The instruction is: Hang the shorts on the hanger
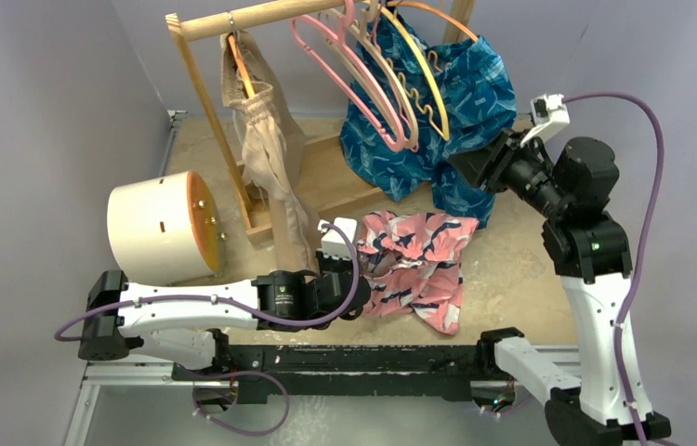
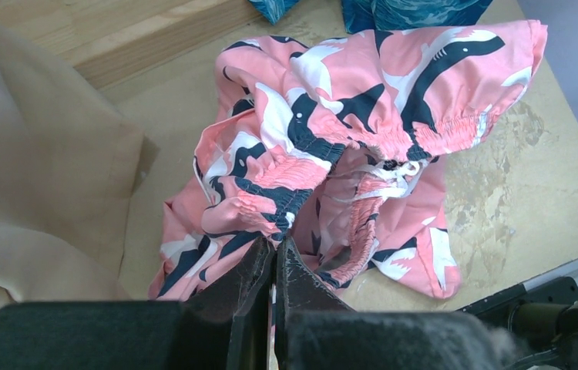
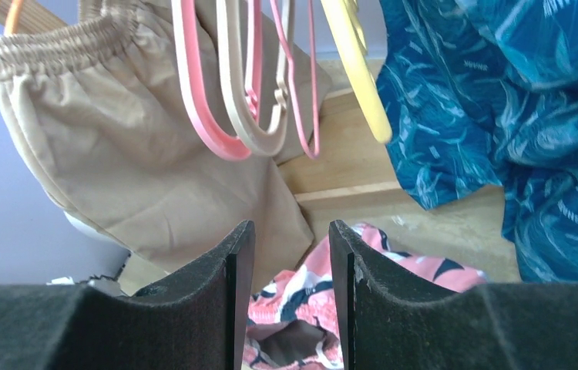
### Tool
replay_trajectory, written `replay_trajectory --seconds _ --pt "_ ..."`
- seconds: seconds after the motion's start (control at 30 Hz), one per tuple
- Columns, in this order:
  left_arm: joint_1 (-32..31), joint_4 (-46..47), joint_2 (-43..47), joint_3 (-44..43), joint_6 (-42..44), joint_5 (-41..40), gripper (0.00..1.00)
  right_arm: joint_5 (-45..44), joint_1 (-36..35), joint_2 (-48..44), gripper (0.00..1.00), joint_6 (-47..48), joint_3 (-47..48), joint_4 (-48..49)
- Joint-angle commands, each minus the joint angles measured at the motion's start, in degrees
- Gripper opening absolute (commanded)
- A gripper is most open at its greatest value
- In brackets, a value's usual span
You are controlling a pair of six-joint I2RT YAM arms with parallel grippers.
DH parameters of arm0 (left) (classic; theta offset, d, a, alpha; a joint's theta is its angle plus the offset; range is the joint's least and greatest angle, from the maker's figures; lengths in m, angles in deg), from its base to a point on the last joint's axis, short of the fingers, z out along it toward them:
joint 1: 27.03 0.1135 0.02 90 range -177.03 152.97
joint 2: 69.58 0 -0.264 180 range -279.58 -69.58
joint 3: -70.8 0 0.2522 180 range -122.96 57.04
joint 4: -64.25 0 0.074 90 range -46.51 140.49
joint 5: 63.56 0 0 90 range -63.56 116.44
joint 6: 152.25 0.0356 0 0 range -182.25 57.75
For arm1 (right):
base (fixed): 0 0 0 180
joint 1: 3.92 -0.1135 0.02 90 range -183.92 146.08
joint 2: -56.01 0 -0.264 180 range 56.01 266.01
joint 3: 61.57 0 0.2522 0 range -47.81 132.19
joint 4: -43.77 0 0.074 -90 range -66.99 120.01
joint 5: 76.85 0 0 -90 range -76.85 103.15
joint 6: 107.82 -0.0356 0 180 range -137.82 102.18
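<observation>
The left tool (image 2: 274,266) is pinching the waistband of the pink bird-printed fabric shorts (image 2: 363,100), crumpled mid-frame on the bench (image 2: 525,177). The right tool (image 3: 291,254) is hovering part-open and empty below the pink plastic hanger (image 3: 197,92). Hanging is not yet happening.

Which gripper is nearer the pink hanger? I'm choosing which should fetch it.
Right. The right gripper faces the hanger from just below; the left gripper pinches the shorts, farther off.

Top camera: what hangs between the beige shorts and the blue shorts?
Empty hangers on the wooden rod: the pink hanger, beige hangers and a yellow-orange hanger. The right wrist view shows them too.
</observation>
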Motion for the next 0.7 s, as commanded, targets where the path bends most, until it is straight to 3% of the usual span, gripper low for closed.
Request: replay_trajectory --seconds 0.0,0.3,0.67 --pt "0.2 3.2 1.1 0.2 -0.4 0.8 0.00 1.1 -1.3 2.6 0.43 -1.4 7.1 5.1" --pt "0.2 4.2 1.2 0.4 0.1 3.2 0.00 -5.3 -10.5 11.8 0.45 -0.4 17.4 4.1" --pt "0.3 3.2 3.1 0.8 0.4 4.2 0.00 -14.6 -18.6 19.2 0.47 4.3 23.6 2.2"
